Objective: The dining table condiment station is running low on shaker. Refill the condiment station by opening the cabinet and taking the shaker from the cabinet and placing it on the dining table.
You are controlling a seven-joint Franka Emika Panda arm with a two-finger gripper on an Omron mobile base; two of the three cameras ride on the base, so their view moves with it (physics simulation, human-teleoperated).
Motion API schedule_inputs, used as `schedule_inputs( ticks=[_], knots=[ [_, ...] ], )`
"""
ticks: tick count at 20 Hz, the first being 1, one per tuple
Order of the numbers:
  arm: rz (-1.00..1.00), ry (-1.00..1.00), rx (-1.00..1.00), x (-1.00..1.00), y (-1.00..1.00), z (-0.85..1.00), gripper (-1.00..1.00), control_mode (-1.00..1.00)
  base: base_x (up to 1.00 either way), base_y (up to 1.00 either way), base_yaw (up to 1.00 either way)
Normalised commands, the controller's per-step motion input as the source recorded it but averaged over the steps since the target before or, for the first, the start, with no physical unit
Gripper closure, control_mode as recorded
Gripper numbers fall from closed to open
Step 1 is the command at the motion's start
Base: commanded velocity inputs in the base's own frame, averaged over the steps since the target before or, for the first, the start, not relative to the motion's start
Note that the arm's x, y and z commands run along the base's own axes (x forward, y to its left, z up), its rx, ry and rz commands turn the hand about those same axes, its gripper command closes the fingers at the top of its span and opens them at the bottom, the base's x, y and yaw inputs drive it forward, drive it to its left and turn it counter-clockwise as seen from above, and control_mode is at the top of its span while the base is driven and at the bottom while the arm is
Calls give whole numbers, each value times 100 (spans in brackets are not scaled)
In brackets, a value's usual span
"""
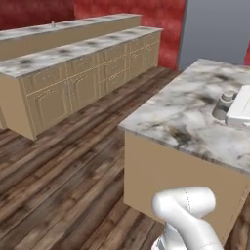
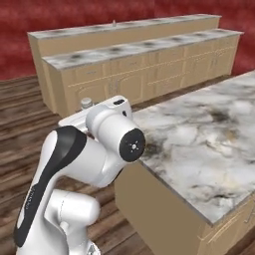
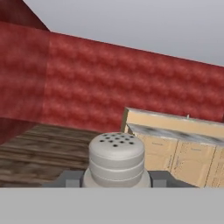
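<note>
Small grey cylindrical shaker (image 3: 116, 158) with perforated domed cap sits clamped between the two-finger gripper (image 3: 116, 178) over the floor beside the near marble counter (image 2: 199, 144); likely light, rigid, slick, so hold just below the cap suits.

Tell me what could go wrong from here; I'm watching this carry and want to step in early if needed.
1. The shaker sits between the pincer fingers with its cap just above them, a high grip; a jolt might tip it loose.
2. The dining table lies across open wood floor, so the drive there is a chance to drop it.
3. A near marble counter stands close beside the arm; a wide swing could clip its edge.
</note>
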Motion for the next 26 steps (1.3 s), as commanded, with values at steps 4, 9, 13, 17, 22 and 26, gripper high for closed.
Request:
schedule_inputs(
  ticks=[4,9,13,17,22,26],
  knots=[
    [0,0,0,0,0,0,100,100,96,100,0],
    [0,0,0,0,0,0,100,100,92,100,-1],
    [0,0,0,0,0,0,100,100,89,100,-4],
    [0,0,0,0,0,0,100,100,91,100,-6],
    [0,0,0,0,0,0,100,100,88,100,-6],
    [0,0,0,0,0,0,100,100,89,100,-7]
  ],
)
